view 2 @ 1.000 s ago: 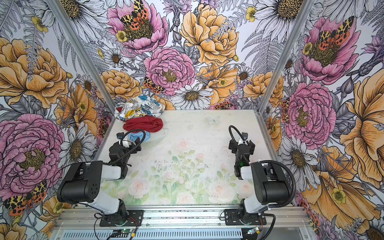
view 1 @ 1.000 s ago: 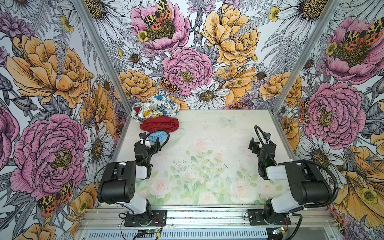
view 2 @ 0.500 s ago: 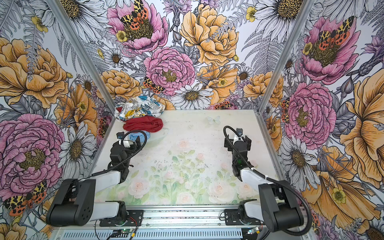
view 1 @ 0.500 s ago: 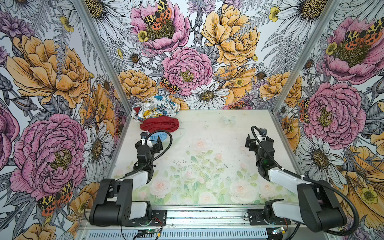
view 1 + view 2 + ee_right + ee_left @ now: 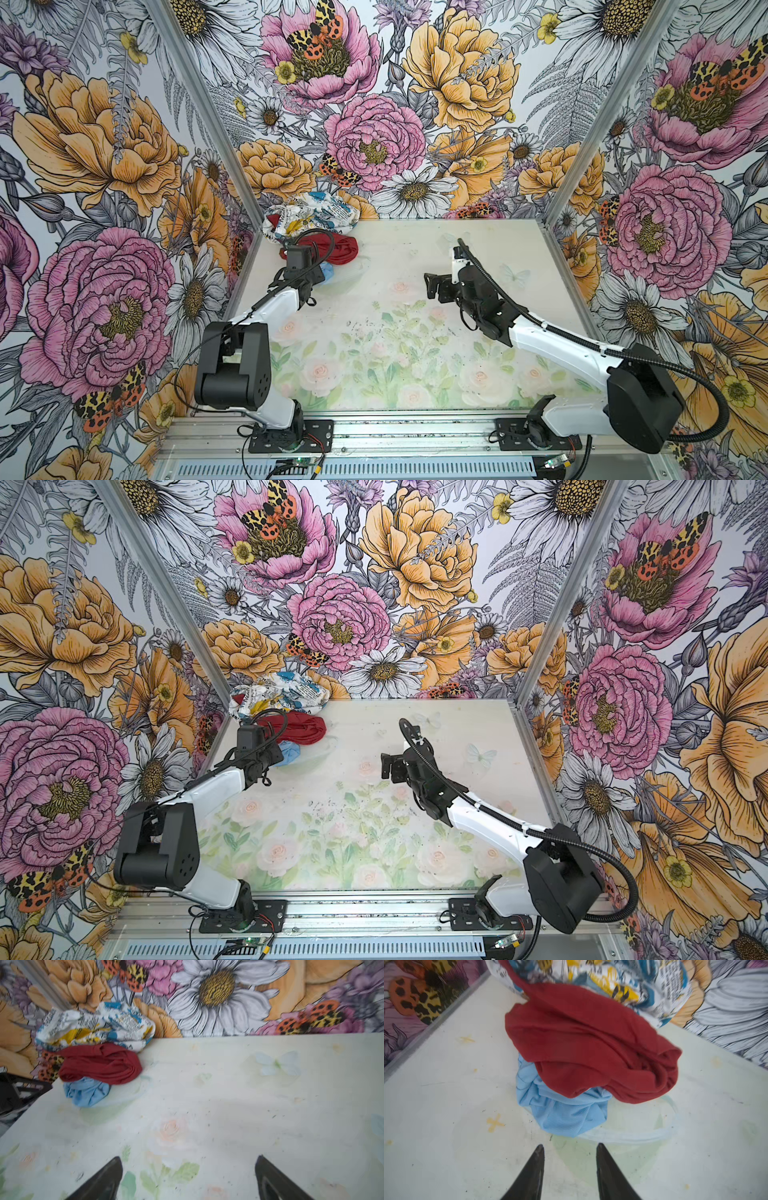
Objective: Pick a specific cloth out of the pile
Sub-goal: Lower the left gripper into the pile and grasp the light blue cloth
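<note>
The pile sits in the far left corner. A white printed cloth (image 5: 311, 216) is at the back, with a dark red cloth (image 5: 338, 249) draped in front of it. The cloth (image 5: 566, 1115), light sky-blue and crumpled, pokes out from under the red one (image 5: 591, 1043) on the near side, and shows in both top views (image 5: 291, 752). My left gripper (image 5: 570, 1147) hovers just short of the blue cloth's near edge, open to a narrow gap with nothing between its fingers. My right gripper (image 5: 189, 1161) stands wide open and empty over mid-table (image 5: 432, 286), turned toward the pile.
The table (image 5: 415, 353) carries a pale floral print and is enclosed by flowered walls at the back and on both sides. A metal corner post (image 5: 245, 216) stands right behind the pile. Both arm bases are mounted on the front rail (image 5: 415, 432).
Both arms were already out over the table. The left gripper has stayed by the pile and its jaws have narrowed. The right gripper has swung toward mid-table.
</note>
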`<state>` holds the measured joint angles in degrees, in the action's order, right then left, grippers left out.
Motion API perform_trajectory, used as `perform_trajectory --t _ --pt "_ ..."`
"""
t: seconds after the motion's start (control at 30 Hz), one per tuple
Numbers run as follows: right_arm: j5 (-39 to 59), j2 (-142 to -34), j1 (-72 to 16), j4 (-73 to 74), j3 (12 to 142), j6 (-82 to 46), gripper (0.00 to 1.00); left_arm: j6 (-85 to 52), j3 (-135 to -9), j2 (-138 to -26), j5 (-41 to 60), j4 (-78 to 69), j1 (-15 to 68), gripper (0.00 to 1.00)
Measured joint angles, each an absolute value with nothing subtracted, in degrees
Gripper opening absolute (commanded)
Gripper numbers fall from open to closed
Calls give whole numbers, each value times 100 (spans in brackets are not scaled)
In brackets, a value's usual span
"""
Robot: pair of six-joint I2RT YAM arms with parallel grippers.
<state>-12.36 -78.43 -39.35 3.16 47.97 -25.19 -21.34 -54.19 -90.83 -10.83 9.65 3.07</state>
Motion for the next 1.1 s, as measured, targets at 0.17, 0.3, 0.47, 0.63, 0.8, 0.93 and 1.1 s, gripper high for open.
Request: perform_trajectory --t 0.17,0.3,0.47,0.63,0.8,0.93,1.1 --pt "-1092 -8193 -4576 473 5113 -2718 99 -2362 -6042 -9907 -906 1391 307 36" --pt "-1063 -8377 -4783 552 5275 -2764 99 -2421 -6556 -10554 -821 1503 329 31" --pt "-1081 -8407 -4882 543 5299 -2762 99 -2534 -7013 -11183 -1013 1761 473 29" --pt "-1221 -8315 -4880 539 5238 -2749 100 -2561 -7065 -11209 -1334 1979 631 30" --pt "-1304 -8219 -4880 506 5223 -2735 99 -2569 -7308 -11332 -1535 2191 670 33" --pt "-1334 -8173 -4880 495 5212 -2738 99 -2650 -7321 -11360 -1638 2318 668 34" --pt "-1372 -8125 -4880 451 5179 -2733 99 -2676 -7485 -11533 -1614 2486 633 6"
